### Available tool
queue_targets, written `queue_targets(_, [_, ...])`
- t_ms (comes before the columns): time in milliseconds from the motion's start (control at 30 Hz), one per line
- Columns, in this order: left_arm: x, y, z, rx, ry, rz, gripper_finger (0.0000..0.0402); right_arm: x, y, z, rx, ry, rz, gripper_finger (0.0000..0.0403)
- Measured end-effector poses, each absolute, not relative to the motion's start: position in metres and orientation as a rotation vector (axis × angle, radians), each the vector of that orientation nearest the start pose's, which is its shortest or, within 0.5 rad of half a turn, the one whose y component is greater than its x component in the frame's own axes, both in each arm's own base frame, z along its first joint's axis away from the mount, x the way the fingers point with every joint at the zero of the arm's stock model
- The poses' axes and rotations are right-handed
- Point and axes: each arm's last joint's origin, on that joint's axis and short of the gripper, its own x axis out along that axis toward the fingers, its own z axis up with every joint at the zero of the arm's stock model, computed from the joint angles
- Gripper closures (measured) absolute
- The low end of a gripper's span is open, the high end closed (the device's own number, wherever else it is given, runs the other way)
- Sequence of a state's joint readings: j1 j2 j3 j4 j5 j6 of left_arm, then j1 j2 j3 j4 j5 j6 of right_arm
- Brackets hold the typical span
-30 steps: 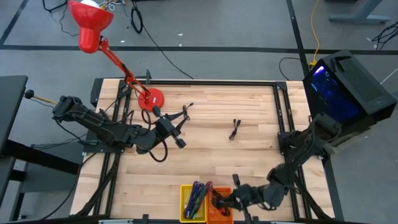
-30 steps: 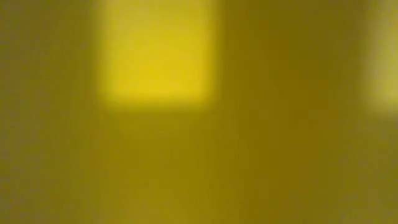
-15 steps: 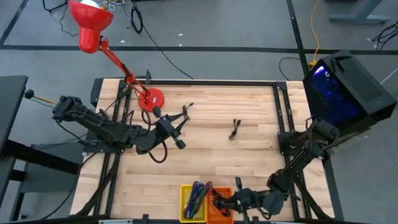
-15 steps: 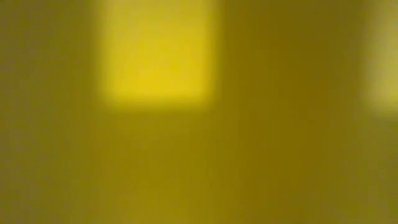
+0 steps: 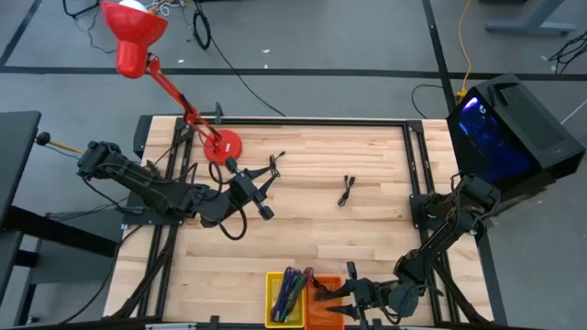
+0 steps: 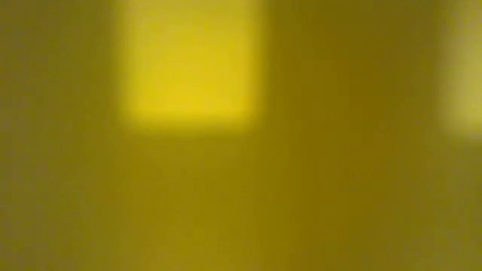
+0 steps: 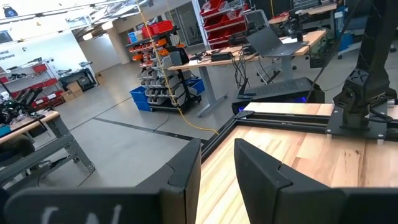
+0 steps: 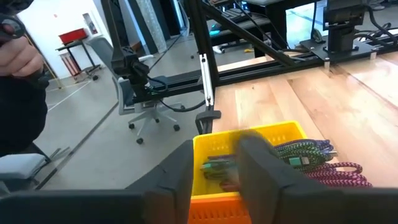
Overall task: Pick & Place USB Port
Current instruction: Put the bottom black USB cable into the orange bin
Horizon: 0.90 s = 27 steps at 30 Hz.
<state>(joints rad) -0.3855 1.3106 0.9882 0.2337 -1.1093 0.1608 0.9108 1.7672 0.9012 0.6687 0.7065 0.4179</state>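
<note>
Our right arm (image 5: 440,234) folds down along the right edge of the frame, its gripper (image 5: 332,302) low at the bottom centre over the orange bin (image 5: 320,314); our left arm (image 5: 156,188) lies across the left side, its gripper (image 5: 266,192) with fingers apart and empty, near the lamp (image 5: 138,37); a yellow bin (image 5: 273,295) of cables (image 5: 292,289) sits beside the orange one; one black cable (image 5: 347,190) lies mid-table (image 5: 367,234); the right fingers (image 8: 174,177) stand apart, holding nothing.

A thin black USB cable (image 5: 347,191) lies loosely folded on the wooden table (right of centre), well apart from both bins.
</note>
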Motion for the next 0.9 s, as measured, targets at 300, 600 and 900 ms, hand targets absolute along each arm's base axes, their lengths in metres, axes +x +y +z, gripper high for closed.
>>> queue_targets(300, [0.273,-0.083,0.331,0.215,0.125,0.717,0.0298,0.239,0.275,0.197,0.253,0.172,0.151,0.0268])
queue_targets(600, [0.273,-0.083,0.331,0.216,0.125,0.717,0.0298,0.242,0.271,0.193,0.233,0.2,0.134,0.0283])
queue_targets(900, [0.273,-0.083,0.331,0.217,0.125,0.717,0.0298,0.24,0.261,0.17,0.25,0.389,0.033,0.0295])
